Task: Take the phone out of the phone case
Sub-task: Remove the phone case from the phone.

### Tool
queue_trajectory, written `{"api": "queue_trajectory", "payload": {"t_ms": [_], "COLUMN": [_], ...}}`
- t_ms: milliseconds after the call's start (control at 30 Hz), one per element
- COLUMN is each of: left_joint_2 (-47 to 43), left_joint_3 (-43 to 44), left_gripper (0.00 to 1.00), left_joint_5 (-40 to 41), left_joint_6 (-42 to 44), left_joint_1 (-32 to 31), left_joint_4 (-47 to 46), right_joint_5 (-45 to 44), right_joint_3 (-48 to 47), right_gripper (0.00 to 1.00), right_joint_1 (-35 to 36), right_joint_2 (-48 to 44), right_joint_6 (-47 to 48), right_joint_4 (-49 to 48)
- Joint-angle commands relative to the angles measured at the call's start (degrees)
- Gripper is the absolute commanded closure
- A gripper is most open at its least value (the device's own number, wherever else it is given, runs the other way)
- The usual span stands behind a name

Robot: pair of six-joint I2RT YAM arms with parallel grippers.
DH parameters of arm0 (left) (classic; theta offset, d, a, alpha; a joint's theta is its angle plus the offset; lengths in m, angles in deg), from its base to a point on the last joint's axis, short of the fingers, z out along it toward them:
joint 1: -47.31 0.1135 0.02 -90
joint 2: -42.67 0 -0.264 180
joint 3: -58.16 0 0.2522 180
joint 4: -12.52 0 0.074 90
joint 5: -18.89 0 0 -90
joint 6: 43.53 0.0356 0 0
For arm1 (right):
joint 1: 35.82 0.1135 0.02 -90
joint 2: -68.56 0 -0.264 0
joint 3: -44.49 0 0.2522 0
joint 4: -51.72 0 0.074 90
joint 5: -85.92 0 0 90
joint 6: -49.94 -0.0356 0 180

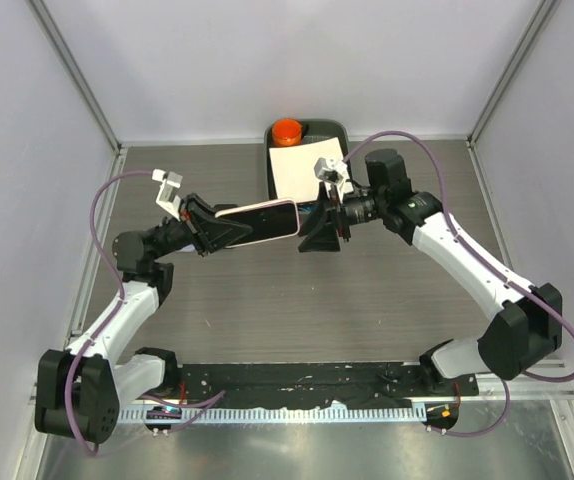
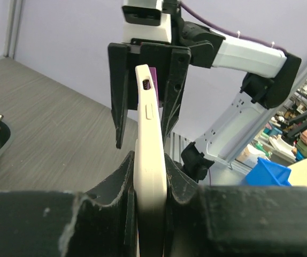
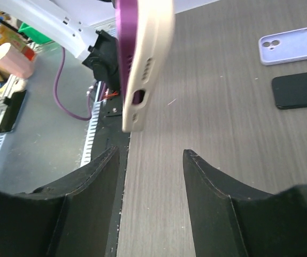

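Observation:
The phone, purple (image 3: 123, 37), sits in a cream phone case (image 1: 258, 221) that is held level above the table. My left gripper (image 1: 235, 228) is shut on the case's left end, and the case edge (image 2: 151, 160) stands clamped between its fingers. My right gripper (image 1: 307, 222) is open at the case's right end. In the right wrist view the case end (image 3: 145, 69), with its port hole, hangs just beyond the open right gripper (image 3: 151, 160), touching neither finger. From the left wrist view the right fingers (image 2: 119, 96) flank the case's far end.
A black tray (image 1: 339, 130) at the back centre holds white paper (image 1: 299, 168) and an orange round object (image 1: 287, 131). On the table, the right wrist view shows a lilac phone case (image 3: 292, 49) and a black phone (image 3: 299, 90). Grey walls enclose three sides.

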Motion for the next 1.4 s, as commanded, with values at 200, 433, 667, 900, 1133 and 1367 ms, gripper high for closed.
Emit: {"api": "queue_trajectory", "payload": {"t_ms": [200,433,667,900,1133,1367], "left_joint_2": [0.0,0.2,0.1,1.4,2.5,2.7], "left_joint_3": [5.0,5.0,5.1,5.6,5.7,5.7], "left_gripper": [1.00,1.00,1.00,1.00,1.00,1.00], "left_joint_5": [-4.3,-3.2,-2.1,-0.3,0.2,0.3], "left_joint_6": [5.4,6.0,5.4,4.8,5.0,5.3], "left_joint_1": [-2.2,-2.3,-2.3,-2.3,-2.4,-2.7], "left_joint_4": [4.3,4.9,5.5,7.7,8.7,9.5], "right_joint_5": [5.7,6.6,6.2,5.2,4.8,5.3], "right_joint_3": [-1.8,-1.0,-0.8,-0.7,-0.4,-0.2], "right_gripper": [0.48,0.63,0.80,0.84,0.79,0.79], "right_joint_1": [1.5,1.5,1.5,1.6,2.3,2.6], "right_joint_2": [1.1,0.9,0.5,-0.2,-1.0,-1.3], "right_joint_6": [-1.0,-0.4,3.7,8.4,10.3,11.0], "right_joint_4": [-1.4,-1.3,1.3,4.1,4.6,4.5]}}
